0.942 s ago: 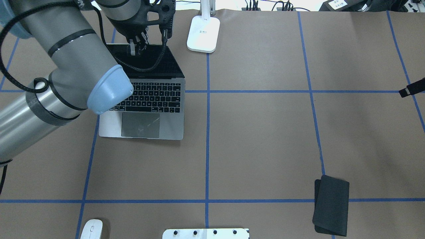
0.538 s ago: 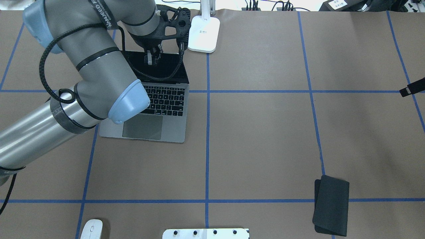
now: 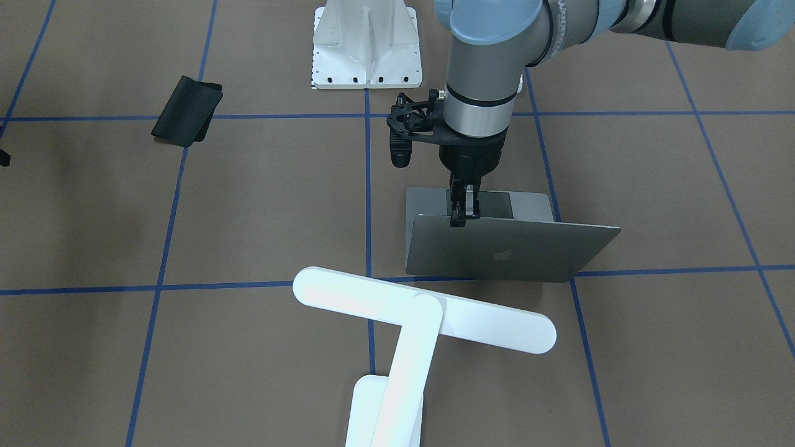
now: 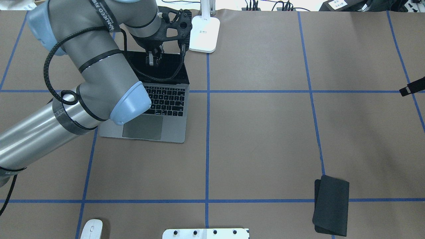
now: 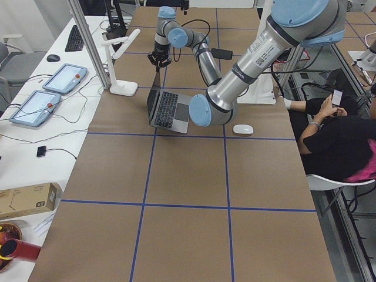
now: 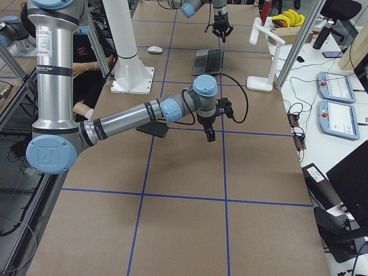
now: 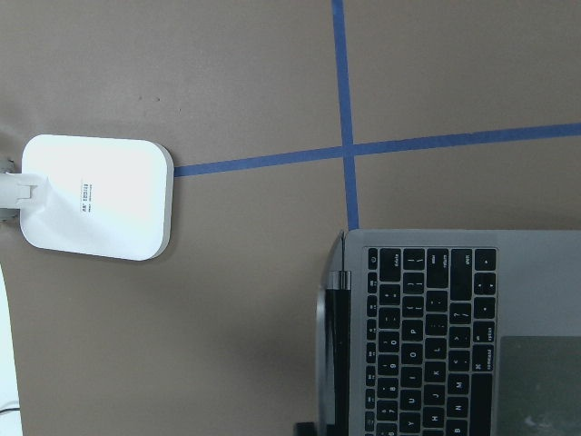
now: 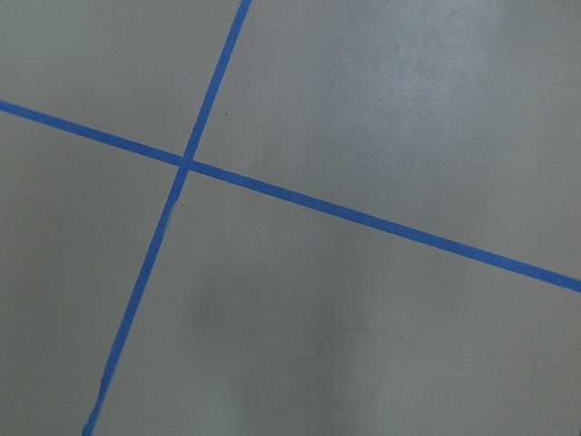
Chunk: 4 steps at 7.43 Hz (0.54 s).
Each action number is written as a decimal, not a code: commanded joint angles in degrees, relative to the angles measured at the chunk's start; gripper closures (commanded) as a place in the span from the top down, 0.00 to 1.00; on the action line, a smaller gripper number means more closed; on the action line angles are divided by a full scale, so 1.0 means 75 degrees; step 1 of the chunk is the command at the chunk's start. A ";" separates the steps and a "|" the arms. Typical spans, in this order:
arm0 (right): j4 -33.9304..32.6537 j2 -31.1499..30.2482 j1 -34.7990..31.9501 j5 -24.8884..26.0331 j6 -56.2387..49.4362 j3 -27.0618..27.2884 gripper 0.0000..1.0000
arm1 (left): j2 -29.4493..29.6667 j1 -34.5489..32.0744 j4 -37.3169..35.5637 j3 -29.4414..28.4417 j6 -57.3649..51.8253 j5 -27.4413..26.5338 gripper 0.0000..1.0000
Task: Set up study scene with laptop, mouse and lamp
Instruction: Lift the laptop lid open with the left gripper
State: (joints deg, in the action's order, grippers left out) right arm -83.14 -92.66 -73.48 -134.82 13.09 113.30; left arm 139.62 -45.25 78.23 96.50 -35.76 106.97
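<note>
The grey laptop (image 4: 166,99) stands open left of centre, its lid (image 3: 509,251) raised and slightly skewed to the tape grid. My left gripper (image 3: 459,214) is shut on the lid's top edge, near one corner. In the left wrist view the laptop (image 7: 436,336) is seen from above, beside the lamp's base (image 7: 95,195). The white lamp (image 3: 422,310) stands just beyond the laptop, its base (image 4: 203,30) close to the lid's corner. The white mouse (image 4: 91,229) lies at the near edge, far from both grippers. My right gripper (image 4: 411,89) hangs over bare table at the right; its jaws are not readable.
A folded black pad (image 4: 331,205) lies near right. The white bolted pedestal (image 4: 206,233) stands at the near middle edge. Blue tape lines cross the brown table (image 4: 265,139). A seated person (image 5: 335,135) is beside the table.
My left arm came down a little with the lid in its grip, and the laptop turned a little. The right gripper, mouse and pad stayed put.
</note>
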 commanded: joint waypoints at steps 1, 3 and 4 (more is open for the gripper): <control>0.0022 0.0003 0.0000 -0.0012 0.0000 -0.0059 1.00 | -0.0007 0.0045 0.0034 -0.0046 0.0021 -0.0001 0.13; 0.0034 0.0014 0.0000 -0.0035 0.0000 -0.0059 1.00 | -0.0007 0.0092 0.0406 -0.0338 -0.0037 0.0011 0.15; 0.0046 0.0015 0.0000 -0.0035 0.0000 -0.0048 1.00 | -0.0007 0.0092 0.0420 -0.0327 -0.0049 0.0011 0.15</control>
State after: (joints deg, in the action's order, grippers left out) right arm -82.88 -92.58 -73.45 -135.02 13.10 112.90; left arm 139.60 -44.67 80.50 94.40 -36.00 107.04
